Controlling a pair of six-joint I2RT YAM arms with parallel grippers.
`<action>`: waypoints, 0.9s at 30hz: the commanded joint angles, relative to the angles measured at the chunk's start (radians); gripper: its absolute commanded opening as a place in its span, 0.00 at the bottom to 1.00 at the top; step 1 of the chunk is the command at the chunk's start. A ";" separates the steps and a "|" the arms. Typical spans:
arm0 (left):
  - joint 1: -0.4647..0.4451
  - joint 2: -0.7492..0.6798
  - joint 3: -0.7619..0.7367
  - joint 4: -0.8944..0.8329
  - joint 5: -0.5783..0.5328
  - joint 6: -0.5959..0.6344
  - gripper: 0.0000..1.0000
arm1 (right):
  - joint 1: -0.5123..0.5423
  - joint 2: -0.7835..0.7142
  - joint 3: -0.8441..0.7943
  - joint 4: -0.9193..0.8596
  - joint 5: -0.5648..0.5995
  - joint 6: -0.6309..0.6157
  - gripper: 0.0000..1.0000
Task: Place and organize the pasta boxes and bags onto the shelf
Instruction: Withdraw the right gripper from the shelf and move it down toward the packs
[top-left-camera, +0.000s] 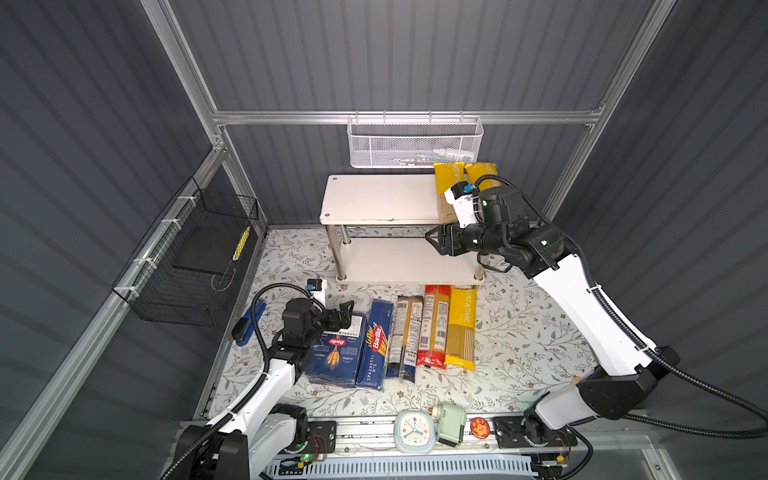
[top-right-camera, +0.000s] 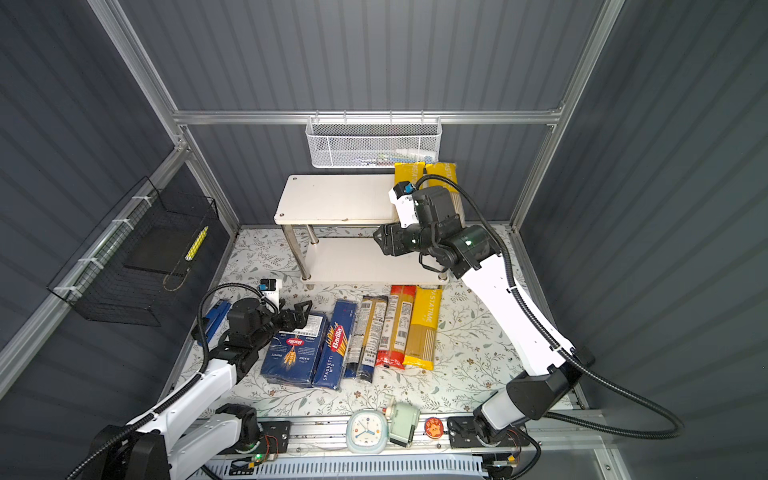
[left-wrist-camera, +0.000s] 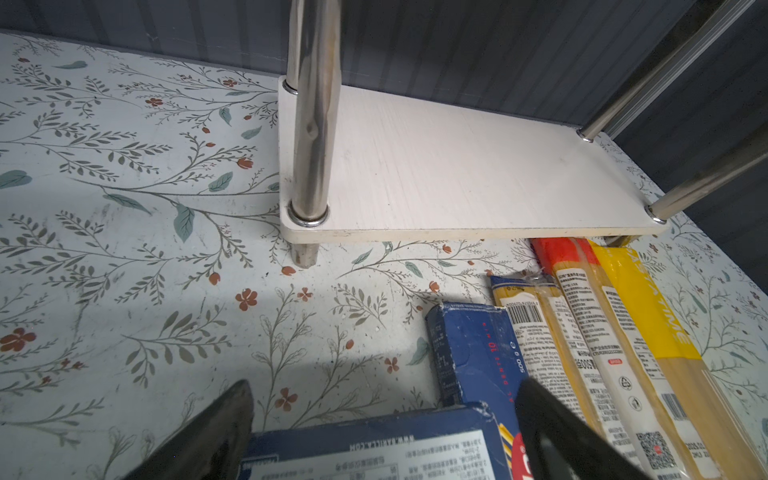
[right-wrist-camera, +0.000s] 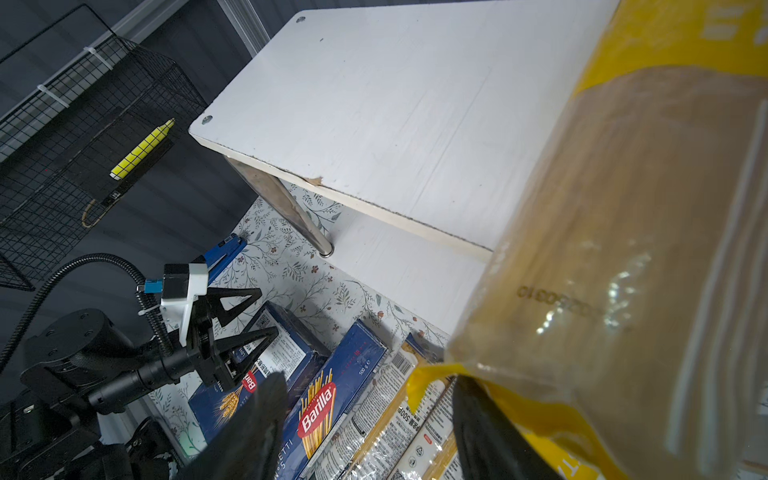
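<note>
— Where have the bags got to?
— Two yellow PASTATIME bags (top-left-camera: 445, 178) (top-left-camera: 484, 171) lie side by side on the shelf (top-left-camera: 374, 199), at the right end of its top board, below the white mesh basket (top-left-camera: 415, 143). The right arm hides their near ends in both top views.
— And the right gripper (top-left-camera: 432, 241)?
— At the board's front edge, jaws apart, nothing between them. One finger (right-wrist-camera: 486, 432) sits by a bag's yellow end; whether it touches, I cannot tell.
— The rest?
— In a row on the flowered table (top-left-camera: 519, 332): wide Barilla carton (top-left-camera: 336, 357), narrow Spaghetti carton (top-left-camera: 376, 345), dark-ended clear bag (top-left-camera: 403, 336), red-ended clear bag (top-left-camera: 434, 328), third yellow bag (top-left-camera: 461, 328). The last two poke under the lower board. The left gripper (top-left-camera: 348, 313) hovers open over the wide carton's far end. A black wire basket (top-left-camera: 187, 257) hangs on the left wall.
</note>
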 joint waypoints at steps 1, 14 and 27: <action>-0.004 0.013 0.020 -0.002 0.001 -0.004 0.99 | -0.006 0.003 0.019 -0.023 -0.020 -0.015 0.67; -0.004 0.005 0.023 -0.011 -0.002 -0.006 0.99 | 0.049 -0.221 -0.266 0.069 -0.101 0.043 0.70; -0.004 0.005 0.016 -0.006 -0.038 -0.012 0.99 | 0.128 -0.433 -0.752 0.153 0.271 0.306 0.72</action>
